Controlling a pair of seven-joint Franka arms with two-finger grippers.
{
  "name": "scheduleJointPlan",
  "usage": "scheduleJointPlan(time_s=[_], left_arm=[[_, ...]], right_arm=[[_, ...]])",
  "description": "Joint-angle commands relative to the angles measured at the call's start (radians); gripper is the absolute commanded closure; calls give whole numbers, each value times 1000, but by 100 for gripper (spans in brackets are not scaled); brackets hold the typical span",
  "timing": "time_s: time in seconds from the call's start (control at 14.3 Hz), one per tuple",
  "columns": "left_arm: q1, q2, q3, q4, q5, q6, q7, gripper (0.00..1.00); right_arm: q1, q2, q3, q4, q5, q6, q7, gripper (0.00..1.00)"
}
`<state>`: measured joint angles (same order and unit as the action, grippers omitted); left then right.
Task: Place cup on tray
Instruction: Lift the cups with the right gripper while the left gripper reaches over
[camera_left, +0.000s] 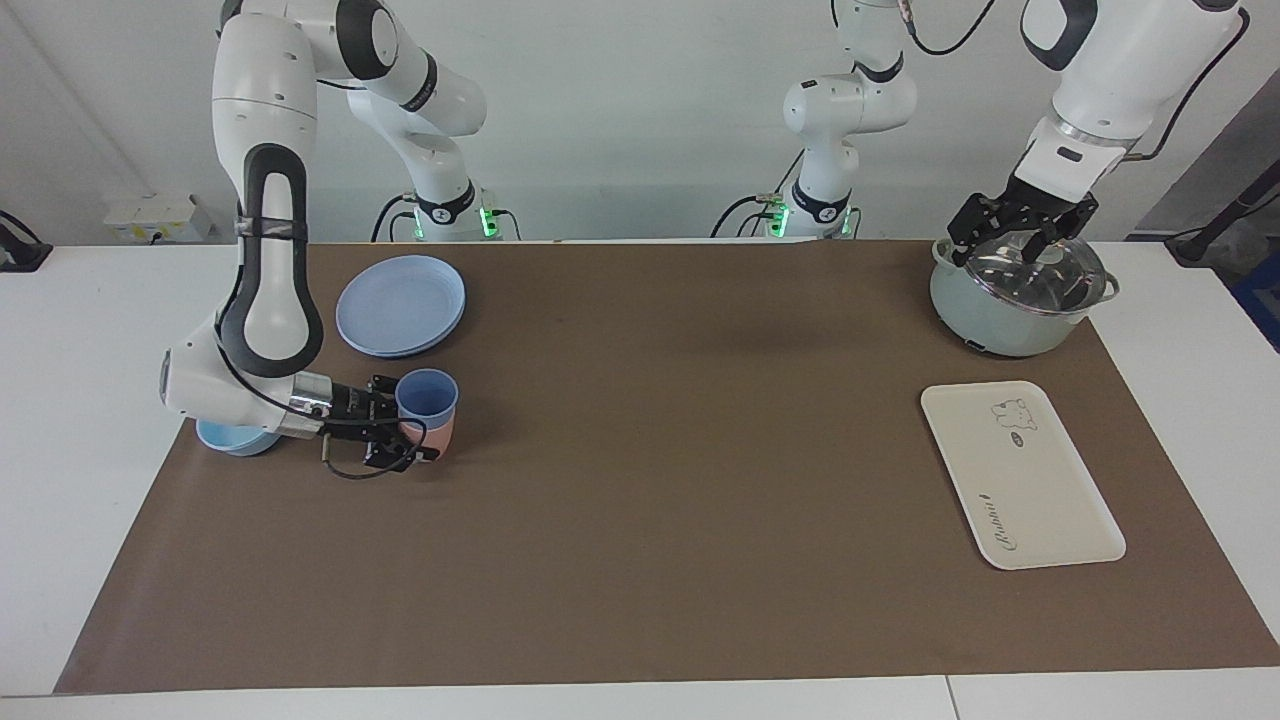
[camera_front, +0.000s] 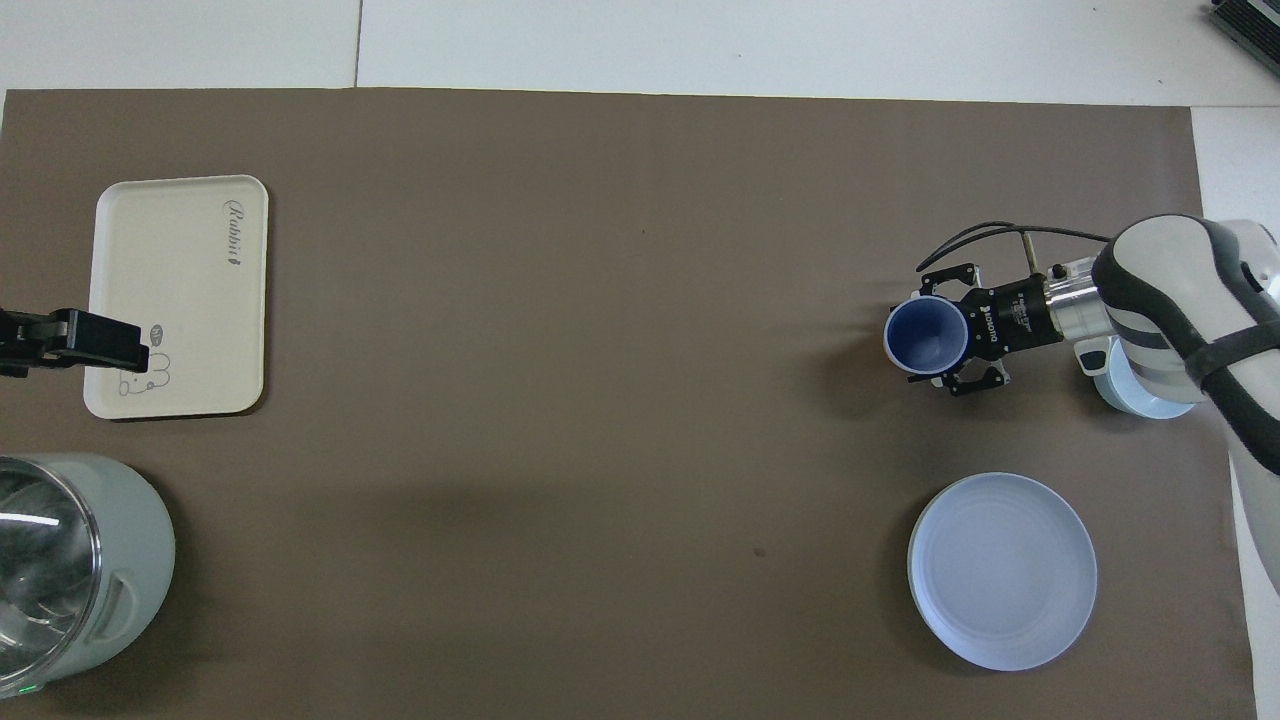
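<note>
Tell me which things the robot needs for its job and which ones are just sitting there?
Needed: the blue cup, nested in a pink cup, gripped by the right gripper; the tray.
Just there: plates, bowl, lidded pot near the waiting left gripper.

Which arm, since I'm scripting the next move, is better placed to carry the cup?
Right: its pincer grips the cup. The left pincer is over the tray, away from the cup.

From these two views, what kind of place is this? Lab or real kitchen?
Most likely a robotics lab bench staged as a kitchen. Two Franka arms stand at a white table under a brown mat, with bare walls; the cup, tray, plates and lidded pot are spread out as props.
</note>
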<state>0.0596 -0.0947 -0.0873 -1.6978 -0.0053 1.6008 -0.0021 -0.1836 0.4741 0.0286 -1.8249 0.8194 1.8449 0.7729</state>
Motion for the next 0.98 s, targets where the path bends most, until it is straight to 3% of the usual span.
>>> scheduleJointPlan(time_s=[0.0,0.28,0.63,0.91], left_arm=[[-9,-17,-6,-29,-10,60,25,0],[-1,-17,-9,-29,-10,60,73,0],[0,-25,-9,-34,-12,35,57,0],[-21,-25,-14,-42,-204,74,-122,0]], right_arm=[[9,-63,5,-56,61,-9,-41,100],[61,-130,7,-80,80,-10,6,100],[179,-210,7,-73,122,8,198,100],[254,-255,7,-62,168,39,296,100]])
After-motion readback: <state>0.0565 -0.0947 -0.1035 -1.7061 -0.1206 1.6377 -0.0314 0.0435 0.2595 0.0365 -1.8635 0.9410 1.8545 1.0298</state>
